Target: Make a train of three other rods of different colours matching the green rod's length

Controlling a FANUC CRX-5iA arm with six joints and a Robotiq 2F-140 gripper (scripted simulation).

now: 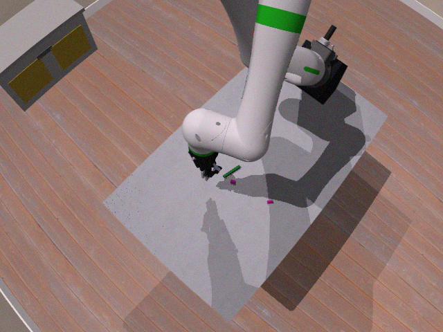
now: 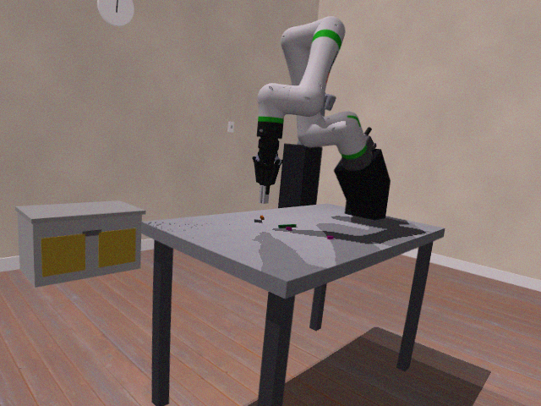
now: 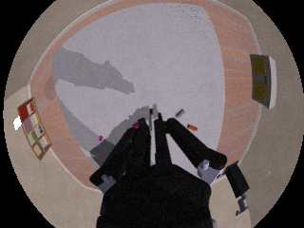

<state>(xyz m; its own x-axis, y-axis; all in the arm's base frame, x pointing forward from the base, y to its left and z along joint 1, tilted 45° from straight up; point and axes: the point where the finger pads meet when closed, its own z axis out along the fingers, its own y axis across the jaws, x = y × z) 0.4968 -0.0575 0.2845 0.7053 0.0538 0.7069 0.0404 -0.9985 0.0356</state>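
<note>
The green rod (image 1: 231, 171) lies flat on the grey table; it also shows in the side view (image 2: 286, 226). One magenta rod (image 1: 232, 181) lies just beside it and another magenta rod (image 1: 270, 201) lies further right. A grey rod (image 2: 258, 221) and an orange rod (image 2: 261, 216) lie close together further back; both show in the wrist view, grey (image 3: 180, 113) and orange (image 3: 192, 127). My gripper (image 1: 209, 173) (image 2: 264, 199) hangs well above the table, just left of the green rod. It is shut on a very small rod at the fingertips (image 3: 154, 121); I cannot tell its colour.
The arm's black base (image 2: 364, 183) stands at the table's back right edge. A grey cabinet with yellow doors (image 2: 80, 242) stands on the floor to the left of the table. The arm's wrist and gripper hide the grey and orange rods in the top view.
</note>
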